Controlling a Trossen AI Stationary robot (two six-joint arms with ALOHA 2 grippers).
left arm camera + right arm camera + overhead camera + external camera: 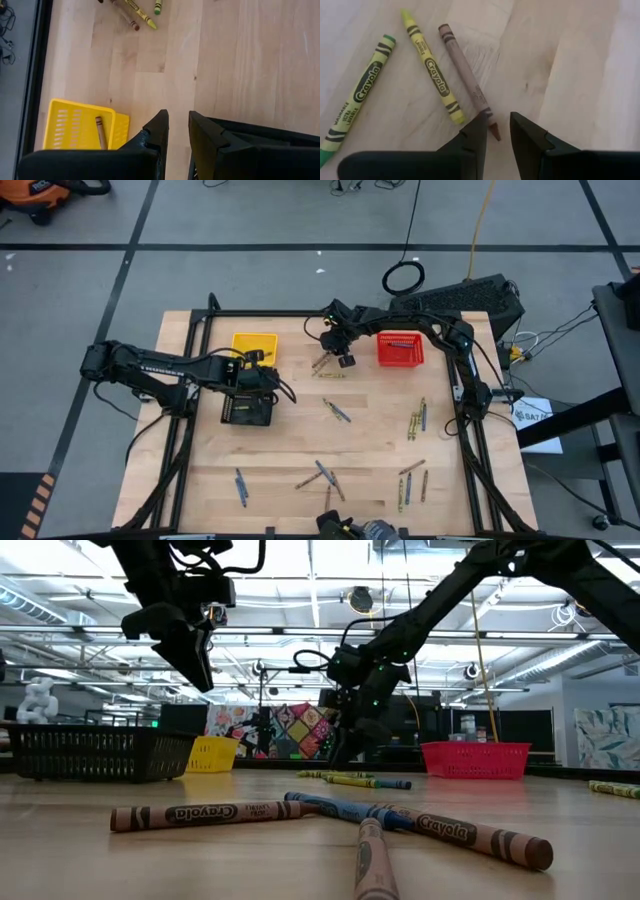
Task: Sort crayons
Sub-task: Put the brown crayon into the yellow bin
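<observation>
While both arms hang over the table (300,442) | left gripper (262,381) above black basket (246,411), jaws slightly apart, empty | right gripper (495,131) low over brown crayon (465,70), narrow gap, gripping nothing, probably | yellow basket (65,125) holds one brown stick (100,132) | other crayons (336,411) scattered.

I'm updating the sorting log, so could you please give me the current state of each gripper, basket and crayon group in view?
Left gripper: empty, above the black basket.
Right gripper: fingers apart, straddling the brown crayon, no grip visible.
Yellow basket: holds one brown crayon.
Red basket: upright, contents unclear.
Loose crayons: scattered, unsorted.
</observation>
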